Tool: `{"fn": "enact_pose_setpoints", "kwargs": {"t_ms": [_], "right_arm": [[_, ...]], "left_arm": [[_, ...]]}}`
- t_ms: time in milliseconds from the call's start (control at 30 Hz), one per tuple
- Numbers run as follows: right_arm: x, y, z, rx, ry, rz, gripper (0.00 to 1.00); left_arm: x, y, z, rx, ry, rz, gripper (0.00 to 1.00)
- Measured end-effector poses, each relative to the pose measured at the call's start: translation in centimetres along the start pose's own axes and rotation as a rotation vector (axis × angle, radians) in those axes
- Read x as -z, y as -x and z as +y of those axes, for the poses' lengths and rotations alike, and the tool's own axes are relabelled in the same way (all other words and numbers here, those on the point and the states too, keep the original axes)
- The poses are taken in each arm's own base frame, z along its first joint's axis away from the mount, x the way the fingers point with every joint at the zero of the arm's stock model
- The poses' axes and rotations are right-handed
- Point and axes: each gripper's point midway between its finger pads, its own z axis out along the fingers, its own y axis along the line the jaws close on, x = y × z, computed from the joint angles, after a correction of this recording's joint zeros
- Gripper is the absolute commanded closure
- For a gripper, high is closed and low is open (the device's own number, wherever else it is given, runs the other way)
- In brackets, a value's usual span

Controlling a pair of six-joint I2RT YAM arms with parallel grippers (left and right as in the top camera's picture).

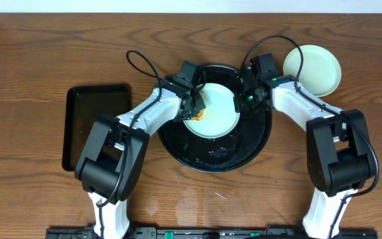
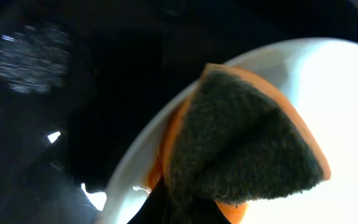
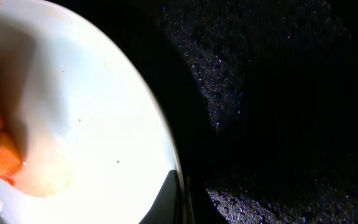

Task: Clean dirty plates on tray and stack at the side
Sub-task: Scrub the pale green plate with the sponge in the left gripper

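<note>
The brown table (image 1: 32, 66) carries the round black tray (image 1: 178, 143). Both arms bend inward over it. On it, the left end effector (image 1: 192, 101) grips a sponge (image 2: 241, 143) at a mint plate (image 1: 221, 119), by the left edge. The right end effector (image 1: 247, 99) pinches the right rim. Only the left wrist view shows the sponge's dark side. Farther back, a second plate (image 1: 312, 68) sits off the tray.

The large round glossy black tray with a raised rim (image 1: 212, 158) lies flat on the counter, its surface speckled with fine droplets. A small round shallow pale mint-blue plate (image 1: 216, 111) sits inside the tray, in its far half, with an orange smear (image 1: 198, 117) at its left edge; the rest of it has small specks. A small round pale yellow-green plate (image 1: 312, 68) rests on the counter just beyond the tray's far right rim, smear-free; whether another plate lies beneath it cannot be told.
</note>
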Motion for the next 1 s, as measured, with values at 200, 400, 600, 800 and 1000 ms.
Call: {"fn": "enact_pose_setpoints", "kwargs": {"t_ms": [200,400,600,800,1000], "right_arm": [[0.1,-0.3,0.0,-0.005,-0.004,0.014,0.99],[0.1,-0.3,0.0,-0.009,-0.005,0.014,0.99],[0.1,-0.3,-0.1,-0.009,-0.005,0.014,0.99],[0.1,-0.3,-0.1,-0.009,-0.005,0.014,0.99],[0.1,-0.2,-0.1,-0.009,-0.005,0.014,0.99]], "left_arm": [[2.5,2.4,-0.9,0.011,-0.044,-0.097,0.92],[7.1,4.3,-3.9,0.007,-0.192,-0.186,0.92],[6.3,1.8,-5.6,0.039,-0.270,-0.059,0.87],[5.5,-1.8,-7.6,0.017,-0.297,0.039,0.87],[5.5,-3.1,-8.0,-0.104,-0.304,0.054,0.88]]}}
